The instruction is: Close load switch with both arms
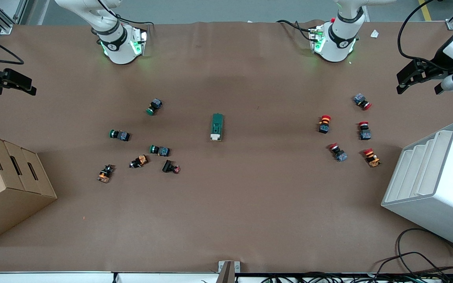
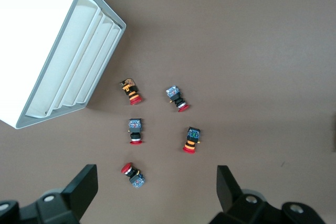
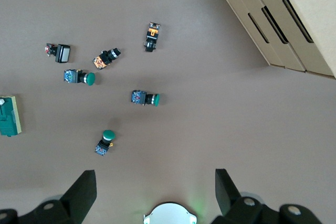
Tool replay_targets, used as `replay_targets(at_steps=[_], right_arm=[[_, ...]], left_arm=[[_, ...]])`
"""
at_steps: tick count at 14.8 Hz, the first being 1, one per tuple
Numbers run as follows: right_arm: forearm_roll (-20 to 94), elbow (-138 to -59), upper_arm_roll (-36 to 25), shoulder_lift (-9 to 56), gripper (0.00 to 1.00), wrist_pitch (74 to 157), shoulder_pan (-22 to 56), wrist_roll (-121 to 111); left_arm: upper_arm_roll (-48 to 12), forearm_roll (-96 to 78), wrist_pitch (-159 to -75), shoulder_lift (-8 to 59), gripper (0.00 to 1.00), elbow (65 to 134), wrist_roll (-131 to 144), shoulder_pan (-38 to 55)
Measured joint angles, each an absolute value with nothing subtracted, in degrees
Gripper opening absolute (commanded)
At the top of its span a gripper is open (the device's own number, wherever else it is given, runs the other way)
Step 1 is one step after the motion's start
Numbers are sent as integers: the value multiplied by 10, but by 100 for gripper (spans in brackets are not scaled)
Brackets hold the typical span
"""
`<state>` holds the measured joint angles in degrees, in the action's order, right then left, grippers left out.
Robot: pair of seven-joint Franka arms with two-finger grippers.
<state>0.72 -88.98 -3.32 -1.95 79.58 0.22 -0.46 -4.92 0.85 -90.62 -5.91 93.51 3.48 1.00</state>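
Observation:
The load switch (image 1: 217, 127) is a dark green oblong block with a cream lever end. It lies on the brown table midway between the two arms, cream end toward the front camera. It also shows at the edge of the right wrist view (image 3: 9, 116). My left gripper (image 1: 401, 81) is open and empty, up in the air over the left arm's end of the table (image 2: 156, 182). My right gripper (image 1: 30, 86) is open and empty, up over the right arm's end (image 3: 155, 184). Both are well away from the switch.
Several red pushbuttons (image 1: 325, 123) lie toward the left arm's end, beside a white slotted rack (image 1: 435, 184). Several green and orange pushbuttons (image 1: 159, 150) lie toward the right arm's end, near a cardboard box (image 1: 6, 184).

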Motion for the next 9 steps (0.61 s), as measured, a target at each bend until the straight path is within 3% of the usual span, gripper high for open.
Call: replay_targets(at_steps=[9], right_arm=[[4, -914, -31, -69, 100, 799, -4, -5]], left_arm=[[-50, -6, -890, -51, 100, 928, 35, 10]])
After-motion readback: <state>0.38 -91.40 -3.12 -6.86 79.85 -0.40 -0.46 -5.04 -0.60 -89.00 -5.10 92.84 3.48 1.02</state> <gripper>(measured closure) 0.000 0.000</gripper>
